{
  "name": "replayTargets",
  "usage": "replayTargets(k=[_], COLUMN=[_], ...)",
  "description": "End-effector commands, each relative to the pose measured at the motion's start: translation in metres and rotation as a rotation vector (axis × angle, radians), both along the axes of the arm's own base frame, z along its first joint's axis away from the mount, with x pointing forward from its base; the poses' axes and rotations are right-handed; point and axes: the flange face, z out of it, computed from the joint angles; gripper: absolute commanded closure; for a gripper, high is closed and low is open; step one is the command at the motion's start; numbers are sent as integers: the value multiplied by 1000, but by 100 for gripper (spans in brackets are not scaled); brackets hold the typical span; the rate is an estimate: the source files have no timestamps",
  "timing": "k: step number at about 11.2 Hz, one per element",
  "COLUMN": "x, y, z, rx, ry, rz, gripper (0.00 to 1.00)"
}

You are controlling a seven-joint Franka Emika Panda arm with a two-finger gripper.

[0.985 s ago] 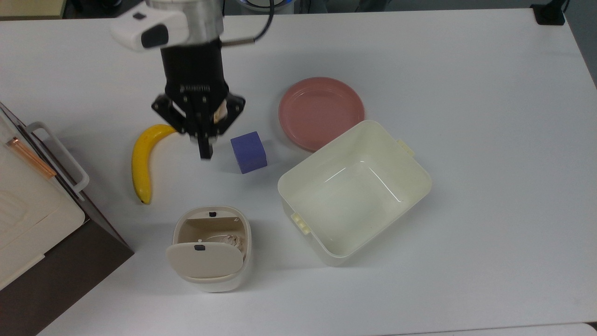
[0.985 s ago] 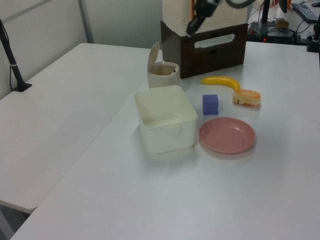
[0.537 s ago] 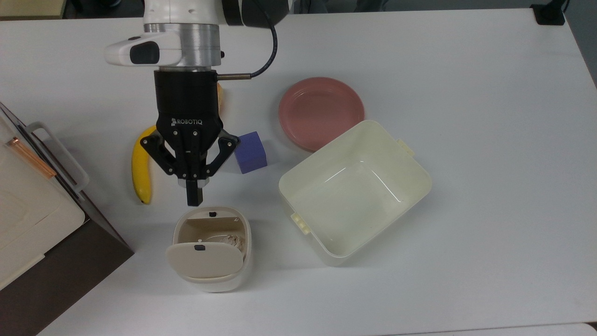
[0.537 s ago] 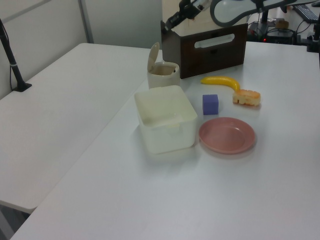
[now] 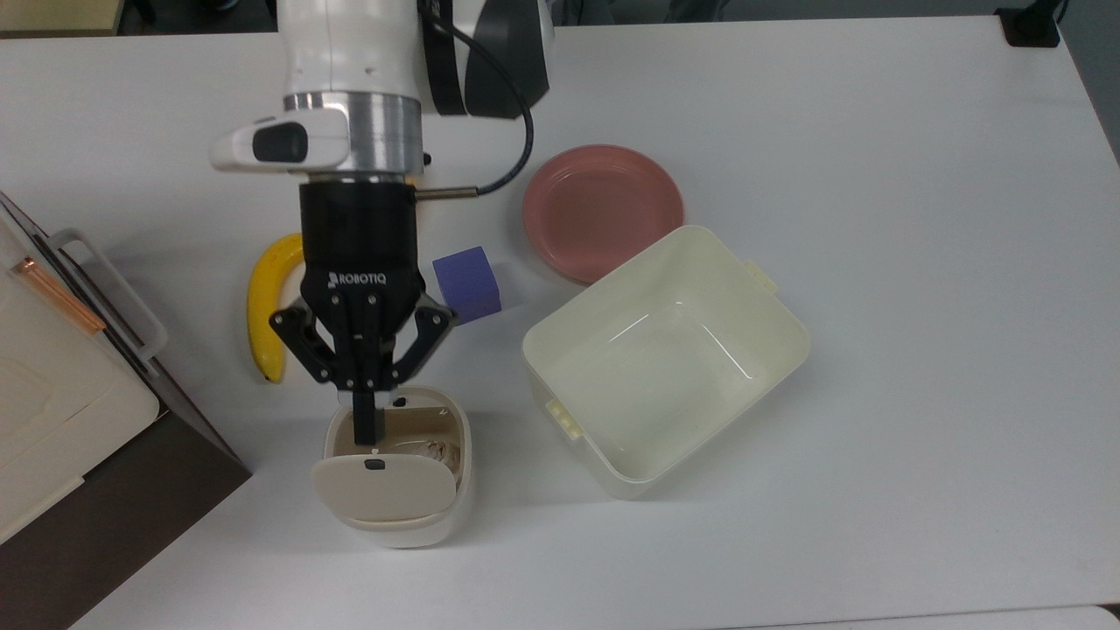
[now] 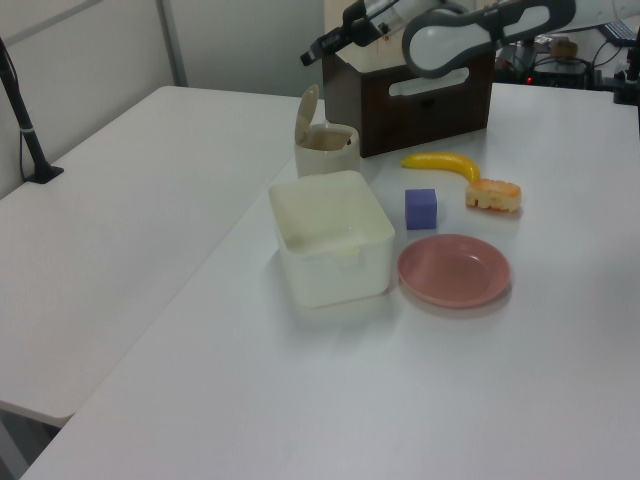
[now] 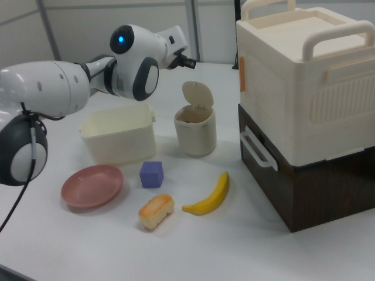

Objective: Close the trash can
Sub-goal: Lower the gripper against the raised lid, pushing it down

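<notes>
**Pincer above the open trash can**

The gripper (image 5: 366,435) hung over the trash can (image 5: 395,466) with its two fingers pressed together, holding nothing. One trash can stood at the near side of the top view: smooth cream plastic, rounded-square, its flat lid (image 5: 385,490) tipped upright on the hinge, mouth facing up. Beyond it lay one curved yellow banana (image 5: 265,304), one purple cube (image 5: 467,283), one round pink plate (image 5: 603,210) and one glossy cream rectangular tub (image 5: 663,357), all on one white table (image 5: 919,262). One bread roll (image 7: 156,211) lay near the banana in the right view.
</notes>
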Motion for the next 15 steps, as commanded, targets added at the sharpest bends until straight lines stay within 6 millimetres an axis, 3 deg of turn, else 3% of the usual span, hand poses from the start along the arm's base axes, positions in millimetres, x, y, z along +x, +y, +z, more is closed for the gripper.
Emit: replayTargets(k=[1,4,15], x=[16,19,7], y=[2,-3,-2], z=[-24,-43,-82], rx=[13,10,-19], ry=[-96,-81,-96], rz=[-12,-18,-18], gripper=[100,100,100])
